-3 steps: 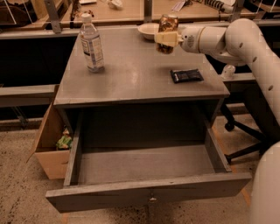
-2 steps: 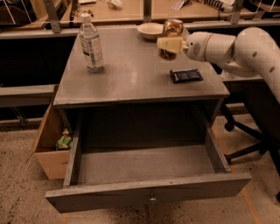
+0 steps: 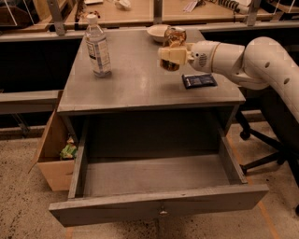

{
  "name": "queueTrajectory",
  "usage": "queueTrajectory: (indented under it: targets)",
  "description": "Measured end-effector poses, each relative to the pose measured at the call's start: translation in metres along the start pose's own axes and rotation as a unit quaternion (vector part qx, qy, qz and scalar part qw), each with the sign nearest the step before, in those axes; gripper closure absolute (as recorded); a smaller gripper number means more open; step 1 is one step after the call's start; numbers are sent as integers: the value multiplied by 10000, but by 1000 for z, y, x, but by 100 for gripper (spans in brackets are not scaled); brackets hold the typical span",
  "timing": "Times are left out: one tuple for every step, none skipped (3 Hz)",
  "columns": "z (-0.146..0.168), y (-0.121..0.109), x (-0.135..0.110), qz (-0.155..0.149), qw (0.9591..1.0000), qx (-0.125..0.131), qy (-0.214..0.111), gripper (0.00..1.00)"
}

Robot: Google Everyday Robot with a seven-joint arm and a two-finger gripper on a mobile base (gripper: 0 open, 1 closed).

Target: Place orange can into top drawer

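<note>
Cream-white and smooth, the robot's two-finger gripper (image 3: 170,53) is closed on the small orange-brown metal drink can with a silver top (image 3: 174,36), its pale fingers (image 3: 164,52) wrapped across the can's middle so that only the top and the bottom edge show. The can leans slightly and hangs over the rear right part of the flat grey wooden tabletop (image 3: 135,84); it seems to be off the surface, though the underside cannot be seen clearly. The thick white jointed arm (image 3: 243,58) reaches in from the right edge of the view.

Just behind the can sits a shallow pale round bowl (image 3: 155,31), partly hidden by it. In front of the gripper and a little to the right, a flat dark rectangular packet (image 3: 199,80) lies on the tabletop. Well apart, at the left side of the tabletop, a clear plastic water bottle with a white cap (image 3: 97,46) stands upright.

Below the tabletop the wide shallow grey wooden top drawer (image 3: 154,175) is pulled fully out, its flat front panel carrying a small central knob (image 3: 163,212). The can is not in it.

Against the left side of the table stands an open brown cardboard box (image 3: 52,163) with a small green object (image 3: 68,150) inside. On the right, the black wheeled base of an office chair (image 3: 259,140) rests on the speckled floor (image 3: 18,205). A light wooden bench (image 3: 135,11) runs along the back.
</note>
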State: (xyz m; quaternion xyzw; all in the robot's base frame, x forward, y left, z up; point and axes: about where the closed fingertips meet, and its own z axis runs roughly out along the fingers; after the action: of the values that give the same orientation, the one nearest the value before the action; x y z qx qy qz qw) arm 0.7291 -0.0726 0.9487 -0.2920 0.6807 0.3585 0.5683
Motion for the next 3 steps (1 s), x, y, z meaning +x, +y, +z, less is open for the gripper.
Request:
queueTrajectory:
  targets:
    - [-8, 45, -14, 115, 9993, -349, -90, 100]
    - [-6, 103, -17, 429, 9958, -752, -295, 100]
    - [-3, 157, 0, 753, 9906, -1105, -286, 100]
